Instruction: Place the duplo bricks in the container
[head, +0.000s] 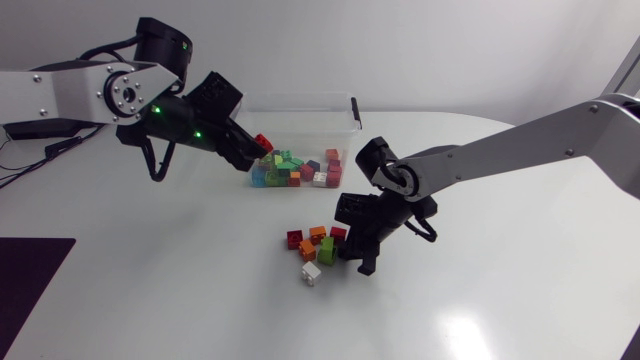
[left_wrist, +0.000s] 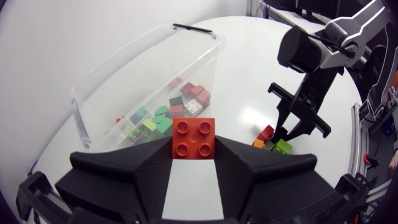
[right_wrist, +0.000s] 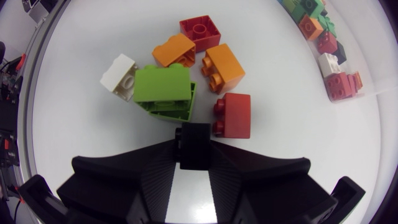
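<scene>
Table (head: 150, 300) — container (head: 300, 102) holds bricks (head: 290, 170); left hand (left_wrist: 194, 148) grips red brick (left_wrist: 194, 137), right hand (right_wrist: 196, 154) black brick (right_wrist: 195, 143).

Left pincer (left_wrist: 194, 152), raised, grips a red brick (left_wrist: 193, 137); right pincer (right_wrist: 196, 152), angled down, clamps a black brick (right_wrist: 195, 142).

The gripper (right_wrist: 196, 154) is pinching a black brick (right_wrist: 196, 138). A green brick (right_wrist: 163, 87) is lying just ahead; a white brick (right_wrist: 120, 76) is sitting beside it.

No lettering, number, label or sign can be read anywhere, whether on any brick (right_wrist: 163, 87), on the clear container (left_wrist: 79, 115) or on the white table (head: 500, 300).
</scene>
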